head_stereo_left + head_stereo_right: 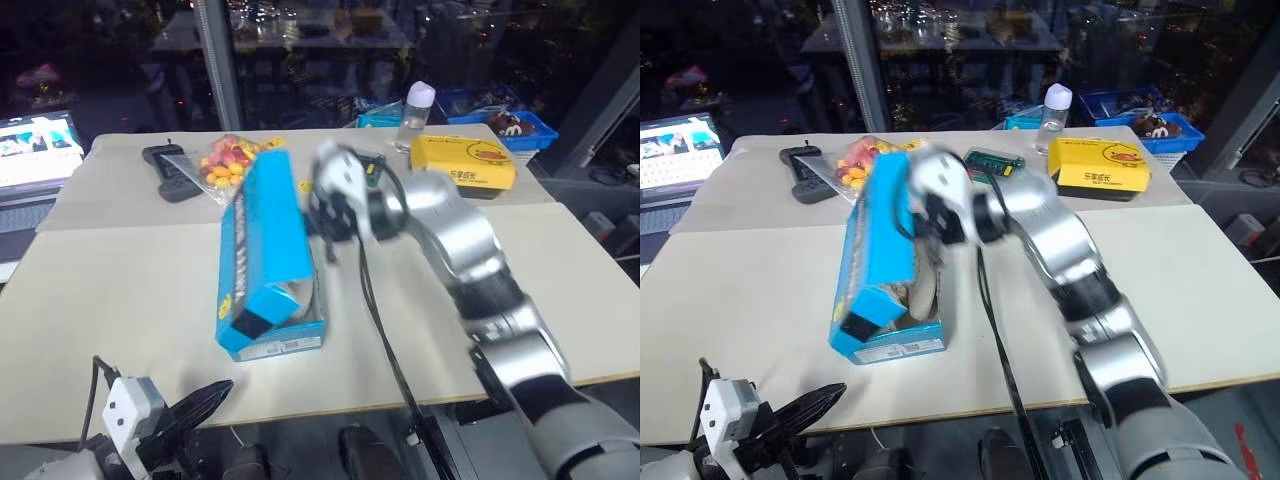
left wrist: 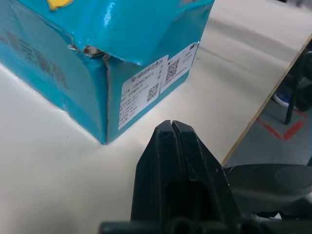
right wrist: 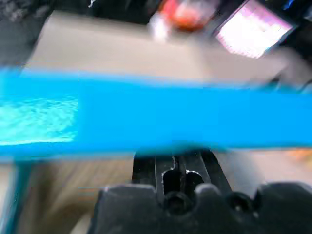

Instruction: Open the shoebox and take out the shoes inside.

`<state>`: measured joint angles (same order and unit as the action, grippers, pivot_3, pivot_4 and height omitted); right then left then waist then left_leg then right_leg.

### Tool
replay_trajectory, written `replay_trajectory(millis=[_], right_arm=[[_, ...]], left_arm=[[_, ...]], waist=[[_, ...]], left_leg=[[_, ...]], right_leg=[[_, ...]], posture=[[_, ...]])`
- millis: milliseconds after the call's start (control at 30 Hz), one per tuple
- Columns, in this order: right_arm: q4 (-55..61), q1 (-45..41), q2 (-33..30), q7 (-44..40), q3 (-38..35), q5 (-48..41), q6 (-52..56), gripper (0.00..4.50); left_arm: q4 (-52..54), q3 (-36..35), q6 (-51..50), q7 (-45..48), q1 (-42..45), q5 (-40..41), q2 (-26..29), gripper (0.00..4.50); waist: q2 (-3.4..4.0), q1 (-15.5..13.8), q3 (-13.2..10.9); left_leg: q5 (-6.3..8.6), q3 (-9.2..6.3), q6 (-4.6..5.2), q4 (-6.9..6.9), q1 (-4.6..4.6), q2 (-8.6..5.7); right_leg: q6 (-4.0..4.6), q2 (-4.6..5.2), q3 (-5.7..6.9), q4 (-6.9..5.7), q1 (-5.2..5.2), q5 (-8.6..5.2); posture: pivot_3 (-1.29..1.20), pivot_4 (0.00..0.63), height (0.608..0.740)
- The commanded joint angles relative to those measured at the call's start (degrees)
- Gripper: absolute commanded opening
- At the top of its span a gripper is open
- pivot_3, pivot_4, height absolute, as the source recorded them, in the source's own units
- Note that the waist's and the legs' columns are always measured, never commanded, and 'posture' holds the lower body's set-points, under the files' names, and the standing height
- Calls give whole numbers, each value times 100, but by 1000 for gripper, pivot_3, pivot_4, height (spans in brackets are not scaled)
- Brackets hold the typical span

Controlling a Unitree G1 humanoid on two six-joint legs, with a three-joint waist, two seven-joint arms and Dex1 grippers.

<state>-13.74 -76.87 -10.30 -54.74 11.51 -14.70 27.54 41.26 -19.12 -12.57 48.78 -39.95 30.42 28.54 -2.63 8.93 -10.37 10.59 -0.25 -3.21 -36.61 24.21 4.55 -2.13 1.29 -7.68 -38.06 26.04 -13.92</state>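
- The bright blue rectangular cardboard shoebox [image 1: 262,262] lay on the pale bench [image 1: 120,300], its hinged lid raised against the right end effector [image 1: 326,218], whose fingers were pressed together.
- The left end effector [image 2: 171,127] was closed and empty, just short of the box's labelled corner.

shoebox [image 2: 146,58] — white end label, QR codes, print unreadable | yellow box [image 1: 463,162] — lettering illegible

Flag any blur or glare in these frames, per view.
Right wrist view: heavy motion smear across the shoebox lid and background. Left eye view: right pincer blurred, table sharp. Left wrist view: crisp, glare streak on the shoebox, label readable as codes.
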Motion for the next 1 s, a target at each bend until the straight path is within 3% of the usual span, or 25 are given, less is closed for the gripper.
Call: replay_trajectory(millis=[33, 67, 200, 333, 400, 500, 667, 767, 833, 933, 1000], right_arm=[[201, 222, -44, -49, 89, 169, -614, 0], [169, 345, -93, -97, 150, 219, -643, 0], [120, 569, -191, -83, 170, 287, -660, 0], [164, 741, -344, -185, 206, 304, -687, 0], [189, 859, -458, -263, 219, 302, -663, 0], [228, 1023, -601, -300, 212, 302, -617, 0], [901, 1567, -954, -377, 180, 140, -195, 0], [1441, 1850, -1271, -650, 293, 41, 96, 0], [1639, 1880, -1412, -824, 422, 54, 226, 0], [1679, 1788, -1537, -1009, 716, 290, 187, 0], [1537, 1716, -1513, -1048, 870, 408, 113, 554]], left_arm=[[109, 34, 94, -218, -20, 14, -113, 16], [126, 2, 84, -270, -46, 45, -141, 16], [175, -21, 186, -407, -286, -6, -303, 16], [340, -54, 187, -639, -435, -18, -446, 16], [368, -404, 6, -611, -364, 311, -257, 16], [139, -1240, -487, -79, 43, 1193, 671, 16], [-1230, -2241, -2300, 508, 2051, 3248, 3236, 16], [-2242, -2080, -2524, 1288, 2853, 2941, 4204, 16], [-2943, -1632, -2448, 1524, 3454, 2662, 4545, 16], [-3562, -868, -2276, 1857, 4226, 2275, 4579, 16], [-3811, -416, -2156, 2055, 4558, 1956, 4475, 0]], waist=[[-18, -57, 37], [-69, -90, 76], [-98, -164, 88], [-45, -192, 52], [-42, -191, 50], [-41, -191, 50], [-26, -311, 17], [-12, -255, -2], [-6, -219, -5], [-4, -159, -6], [-4, -163, -6]], left_leg=[[0, -9, 0, 11, -2, 11], [0, -21, 0, 31, -10, 12], [11, -31, -17, 41, -14, 10], [10, -20, -16, 28, 27, -4], [10, -25, -16, 38, 13, 8], [9, -32, -15, 42, 3, 21], [-29, -41, 37, 35, 8, 22], [-34, -32, 33, 18, 8, 17], [-34, -9, 33, 12, 7, 9], [-34, -7, 33, 40, 1, 14], [-34, -13, 33, 69, -8, 24]], right_leg=[[-22, -5, 20, 0, -1, 8], [-16, -4, 38, 0, -13, -15], [15, 4, 50, 9, -34, -21], [7, 18, 38, 5, 9, -3], [14, 2, 44, -2, 7, -8], [8, -14, 50, -12, 7, -18], [15, -14, 70, -24, 3, -10], [30, -8, 57, 1, 3, 13], [22, 11, 50, 3, 2, 18], [-5, 0, 52, -2, 16, 31], [6, -14, 60, -7, 21, 23]], posture=[[0, 150, 726], [0, 150, 726], [0, 150, 726], [0, 150, 726], [0, 150, 726], [0, 150, 726], [0, 150, 726], [0, 150, 726], [0, 150, 726], [0, 150, 726], [0, 150, 726]])
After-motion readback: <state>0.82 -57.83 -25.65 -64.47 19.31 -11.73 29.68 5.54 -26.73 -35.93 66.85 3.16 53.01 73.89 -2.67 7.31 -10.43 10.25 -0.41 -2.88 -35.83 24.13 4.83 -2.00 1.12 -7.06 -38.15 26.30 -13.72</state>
